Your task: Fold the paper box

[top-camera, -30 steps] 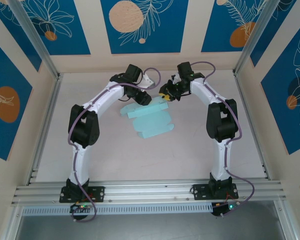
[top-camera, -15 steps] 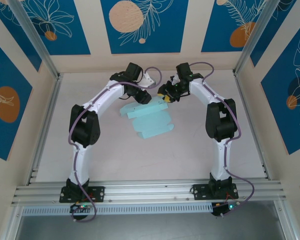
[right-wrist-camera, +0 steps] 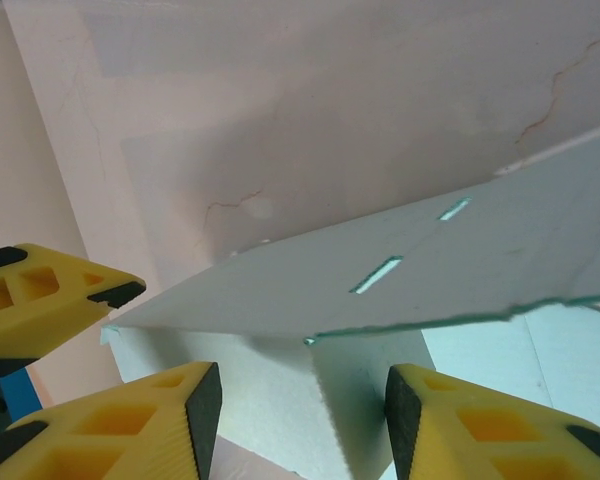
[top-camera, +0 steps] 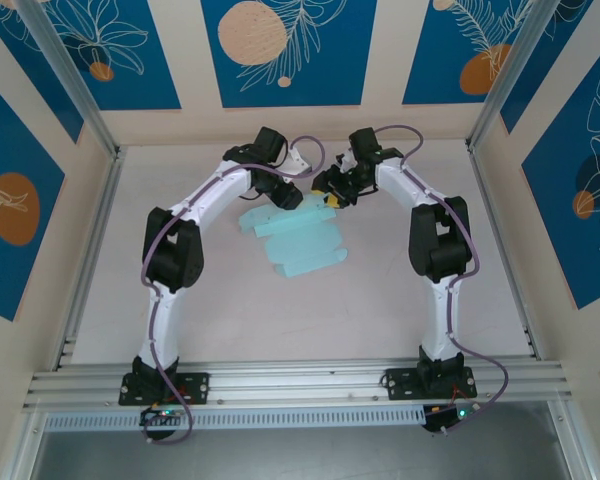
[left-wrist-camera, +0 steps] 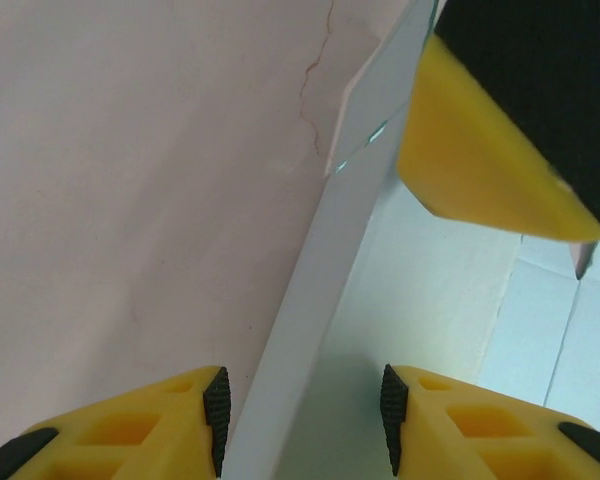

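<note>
Pale work table boxed in by beige walls and blue botanical panels.

Beyond the left gripper [top-camera: 288, 196] and right gripper [top-camera: 330, 190], a beige back wall [top-camera: 300, 125] hung with deep-blue panels [top-camera: 310, 60] of white leaf outlines and peach and orange discs. More of the same on the side walls [top-camera: 75, 200], well out to either side of both. Beneath them, a matt off-white table [top-camera: 210, 300], hairline-cracked up close. Slanting aluminium posts [top-camera: 70, 75] at the far corners, a slotted aluminium rail [top-camera: 300, 385] along the near edge. Soft, even light, faint shadows.
</note>
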Robot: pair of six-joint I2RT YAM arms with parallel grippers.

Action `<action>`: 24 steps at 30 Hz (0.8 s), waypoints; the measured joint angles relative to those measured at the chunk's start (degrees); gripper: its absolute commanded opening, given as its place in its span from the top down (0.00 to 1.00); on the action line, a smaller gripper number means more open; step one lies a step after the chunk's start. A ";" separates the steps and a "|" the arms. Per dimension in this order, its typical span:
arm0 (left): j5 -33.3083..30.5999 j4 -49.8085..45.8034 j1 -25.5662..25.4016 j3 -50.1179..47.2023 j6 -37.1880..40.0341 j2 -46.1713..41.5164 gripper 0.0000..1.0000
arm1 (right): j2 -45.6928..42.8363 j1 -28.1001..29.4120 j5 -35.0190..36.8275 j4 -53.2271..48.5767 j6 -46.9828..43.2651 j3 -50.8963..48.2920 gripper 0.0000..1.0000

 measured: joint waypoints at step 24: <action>8.74 -2.25 0.00 0.70 4.85 0.04 0.40 | 0.09 0.26 0.02 -0.26 -1.18 0.00 0.73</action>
